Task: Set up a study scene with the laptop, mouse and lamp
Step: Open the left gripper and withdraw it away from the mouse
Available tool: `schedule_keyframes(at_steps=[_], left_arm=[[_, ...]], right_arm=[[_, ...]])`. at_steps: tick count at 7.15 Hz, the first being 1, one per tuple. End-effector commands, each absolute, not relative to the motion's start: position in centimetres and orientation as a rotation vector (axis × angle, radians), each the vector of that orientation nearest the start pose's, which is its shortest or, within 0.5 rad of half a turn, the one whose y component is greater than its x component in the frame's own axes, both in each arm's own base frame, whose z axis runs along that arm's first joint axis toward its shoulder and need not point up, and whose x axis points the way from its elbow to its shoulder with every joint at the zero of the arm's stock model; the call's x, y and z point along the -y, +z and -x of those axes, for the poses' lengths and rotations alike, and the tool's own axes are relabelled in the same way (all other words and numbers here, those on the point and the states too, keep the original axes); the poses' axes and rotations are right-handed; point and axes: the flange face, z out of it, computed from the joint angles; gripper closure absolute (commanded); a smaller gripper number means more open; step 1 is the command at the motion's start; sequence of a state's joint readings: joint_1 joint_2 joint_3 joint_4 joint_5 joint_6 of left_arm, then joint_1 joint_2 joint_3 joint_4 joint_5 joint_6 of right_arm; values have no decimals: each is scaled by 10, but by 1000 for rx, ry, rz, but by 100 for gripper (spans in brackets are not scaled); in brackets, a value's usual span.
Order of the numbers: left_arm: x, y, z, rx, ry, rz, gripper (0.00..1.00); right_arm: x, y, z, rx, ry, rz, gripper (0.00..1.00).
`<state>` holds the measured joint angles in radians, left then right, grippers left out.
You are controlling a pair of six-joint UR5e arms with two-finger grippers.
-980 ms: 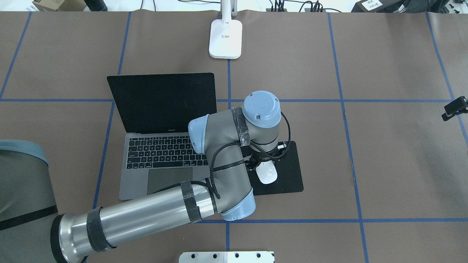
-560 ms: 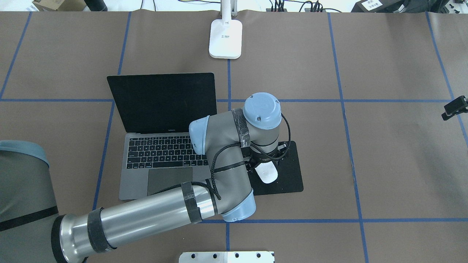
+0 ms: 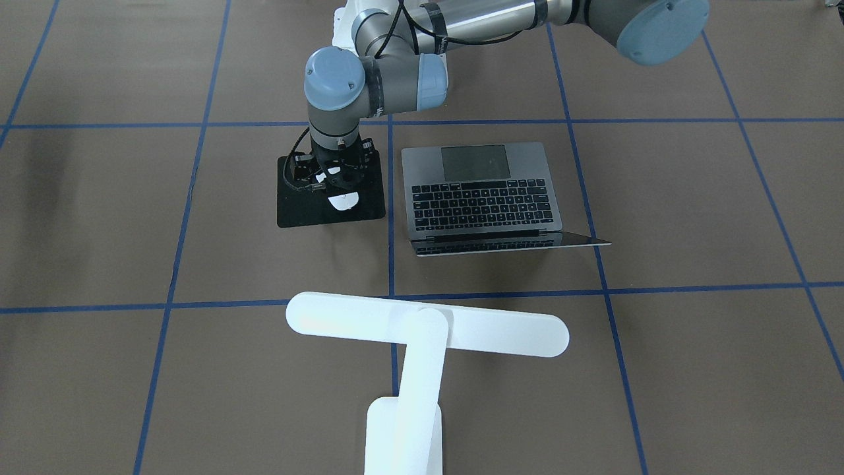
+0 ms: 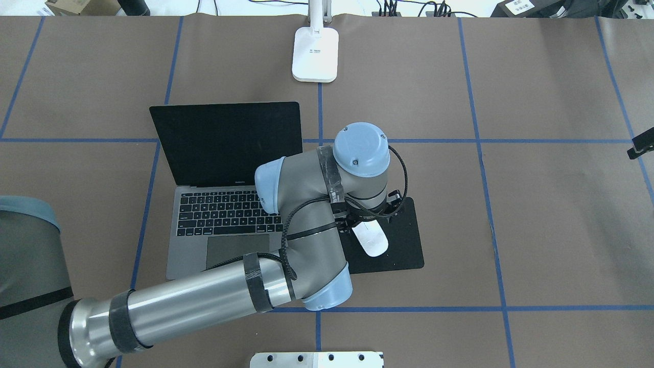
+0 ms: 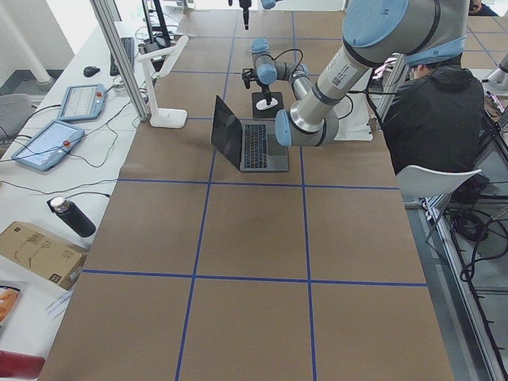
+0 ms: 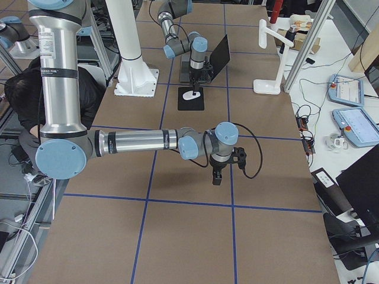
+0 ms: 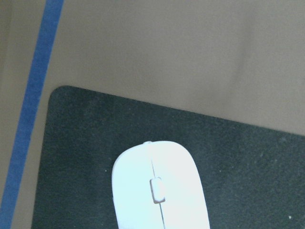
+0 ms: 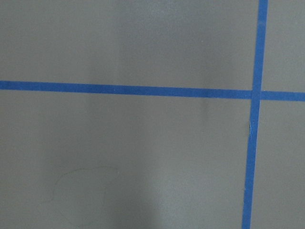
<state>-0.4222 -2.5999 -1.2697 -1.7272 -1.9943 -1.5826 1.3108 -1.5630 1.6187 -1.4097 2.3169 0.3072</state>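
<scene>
Squaring the mouse [image 4: 372, 240] on the black mat [image 4: 406, 253] beside the laptop [image 4: 225, 225] needs a light, level touch; whether the left gripper [image 3: 335, 179] jaws hold it is unclear

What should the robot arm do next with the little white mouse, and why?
Probably lift the left gripper straight up, letting go first if it grips; I cannot tell. The mouse already lies on the black mat beside the open laptop, with the lamp standing, so nothing seems left to place.
</scene>
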Motion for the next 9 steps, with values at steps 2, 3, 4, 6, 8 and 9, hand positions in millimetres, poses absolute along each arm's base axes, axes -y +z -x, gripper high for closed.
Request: schedule_keyframes(at_steps=[2, 3, 4, 6, 8, 9], left_arm=[[407, 175, -560, -964, -67, 62, 1], [423, 214, -496, -956, -77, 5, 1], [420, 247, -435, -926, 6, -70, 1], [414, 310, -323, -783, 75, -95, 1], [442, 386, -217, -707, 133, -113, 1], [458, 431, -151, -667, 184, -139, 1]], right_arm=[[517, 613, 60, 728, -22, -22, 1], [513, 618, 56, 710, -18, -24, 1], [513, 621, 55, 707, -14, -17, 1], [507, 631, 16, 720, 65, -17, 1], [496, 629, -4, 823, 103, -1, 1], [480, 645, -10, 805, 112, 14, 1]])
